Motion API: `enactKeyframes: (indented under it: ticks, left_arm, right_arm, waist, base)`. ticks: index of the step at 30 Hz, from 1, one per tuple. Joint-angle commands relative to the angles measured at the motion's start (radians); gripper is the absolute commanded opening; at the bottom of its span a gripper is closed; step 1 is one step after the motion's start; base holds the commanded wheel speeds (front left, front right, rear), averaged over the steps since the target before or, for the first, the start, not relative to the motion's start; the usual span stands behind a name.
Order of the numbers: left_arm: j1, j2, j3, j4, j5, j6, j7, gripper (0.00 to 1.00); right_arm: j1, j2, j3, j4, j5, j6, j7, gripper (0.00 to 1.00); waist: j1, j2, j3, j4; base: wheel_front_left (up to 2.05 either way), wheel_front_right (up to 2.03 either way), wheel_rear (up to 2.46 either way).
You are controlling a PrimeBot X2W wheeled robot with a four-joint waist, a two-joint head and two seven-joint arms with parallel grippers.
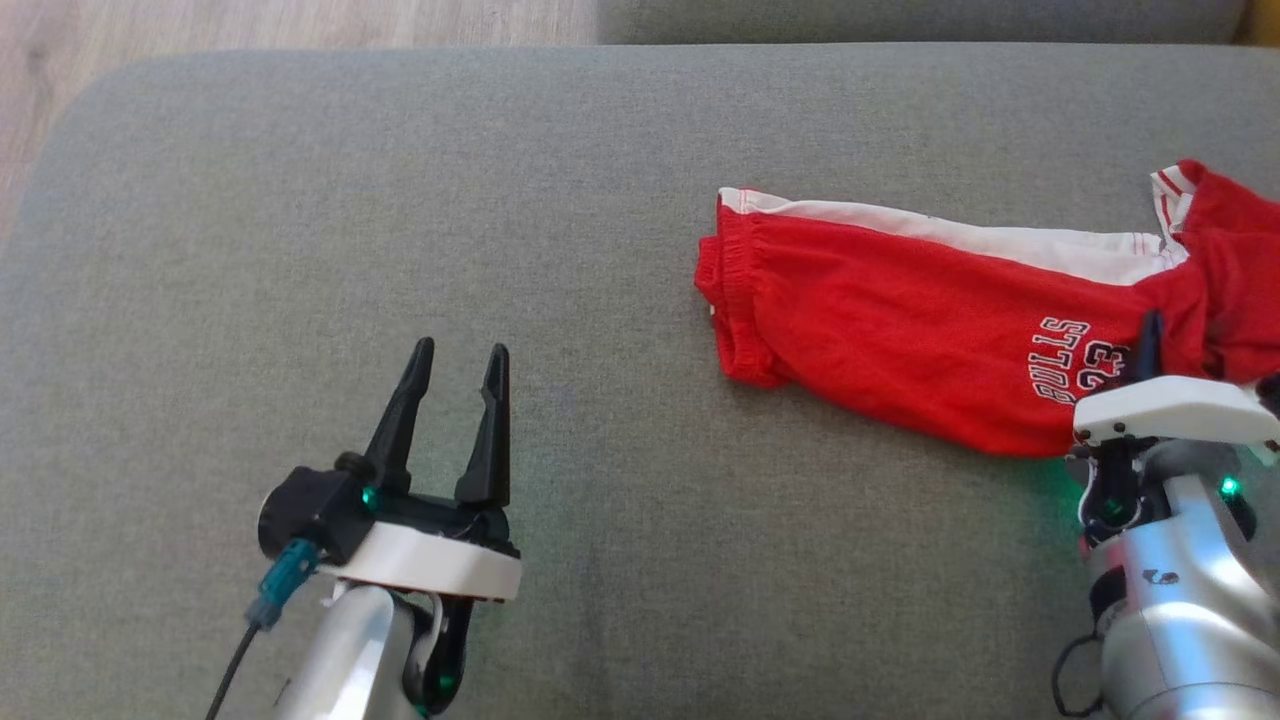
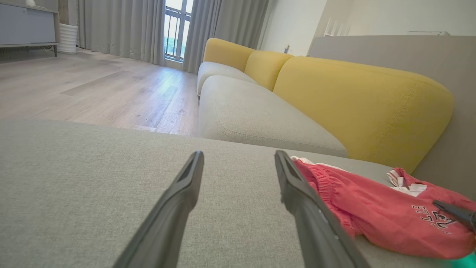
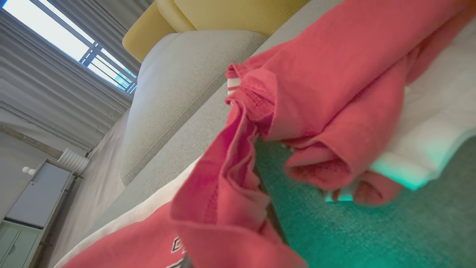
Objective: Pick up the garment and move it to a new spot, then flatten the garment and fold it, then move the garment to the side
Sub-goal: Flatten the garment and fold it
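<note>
The garment (image 1: 900, 310) is a pair of red shorts with a white side stripe and printed lettering. It lies lengthwise on the right half of the grey seat cushion (image 1: 350, 200). My right gripper (image 1: 1150, 340) is shut on the garment near the lettering, and a raised fold bunches beyond it. In the right wrist view the red cloth (image 3: 327, 74) drapes over the fingers and hides them. My left gripper (image 1: 461, 350) stands open over bare cushion, well left of the waistband. In the left wrist view the garment (image 2: 372, 212) lies to the right of the spread left gripper (image 2: 238, 156).
Yellow back cushions (image 2: 353, 100) and a second grey seat (image 2: 253, 115) stand beyond the garment. Wooden floor (image 1: 200, 25) lies past the cushion's rounded far left corner. A pale cabinet (image 3: 33, 197) stands by the curtained window.
</note>
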Motion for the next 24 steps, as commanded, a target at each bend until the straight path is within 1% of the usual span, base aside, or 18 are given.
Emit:
enactKeyframes:
  ticks: [1,4,9,17,24]
  left_arm:
    - [-0.018,0.007,0.025,-0.022,0.012,0.002,-0.005,1.00]
    - [-0.020,0.007,0.018,-0.015,0.013,0.002,-0.005,1.00]
    - [-0.020,0.007,0.007,-0.005,0.011,0.002,-0.005,1.00]
    - [-0.013,0.007,0.000,0.004,0.004,0.001,-0.005,1.00]
    - [-0.010,0.007,-0.007,0.003,-0.008,0.001,-0.005,1.00]
  right_arm:
    - [-0.018,0.013,0.029,-0.038,-0.015,-0.001,-0.013,0.00]
    - [-0.031,0.014,0.055,-0.047,0.000,-0.001,-0.020,0.00]
    - [-0.053,0.014,0.142,-0.055,0.060,-0.001,-0.028,0.00]
    - [-0.075,0.014,0.324,-0.086,0.173,-0.001,-0.032,0.00]
    - [-0.095,0.014,0.468,-0.099,0.238,-0.001,-0.032,0.00]
  waist:
    - [0.0000,0.0000,-0.001,0.000]
    - [0.0000,0.0000,-0.003,0.005]
    - [0.0000,0.0000,-0.011,0.019]
    - [0.0000,0.0000,-0.025,0.054]
    - [0.0000,0.0000,-0.023,0.092]
  base:
    - [0.00,0.00,0.00]
    - [0.00,0.00,0.00]
    - [0.00,0.00,0.00]
    - [0.00,0.00,0.00]
    - [0.00,0.00,0.00]
